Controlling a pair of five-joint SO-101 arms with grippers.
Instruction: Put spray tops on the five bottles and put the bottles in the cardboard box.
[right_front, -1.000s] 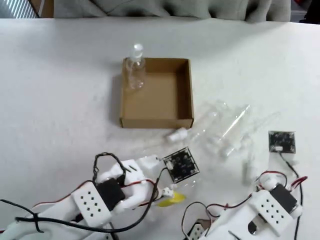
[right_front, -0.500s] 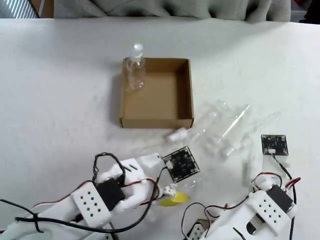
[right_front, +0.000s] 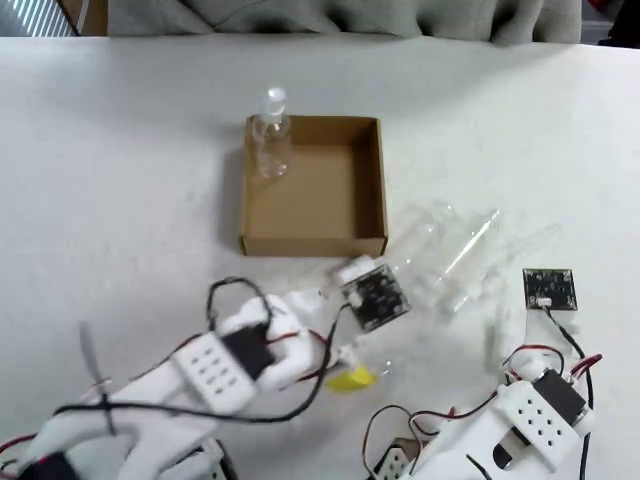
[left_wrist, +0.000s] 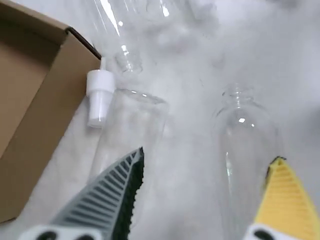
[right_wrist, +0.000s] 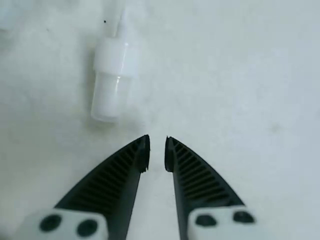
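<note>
My left gripper (left_wrist: 207, 155) is open just above the table, its grey finger over one clear bottle lying flat and a second, topless one between its grey and yellow fingers. A white spray top (left_wrist: 97, 100) lies loose beside the nearer bottle, by the cardboard box (left_wrist: 30, 95). My right gripper (right_wrist: 156, 150) is slightly open with nothing in it, just short of another loose spray top (right_wrist: 112, 75). In the high view, a capped bottle (right_front: 270, 135) stands at the back left corner of the box (right_front: 312, 240), and several clear bottles (right_front: 440, 250) lie to its right.
The left arm (right_front: 240, 355) stretches from the near left toward the box's front right corner. The right arm (right_front: 540, 400) sits at the near right, with loose wires near it. The white table (right_front: 120, 200) is bare to the left of the box.
The left arm has swung forward and right toward the bottles by the box's front corner. The right arm shifted slightly left earlier and has since held still.
</note>
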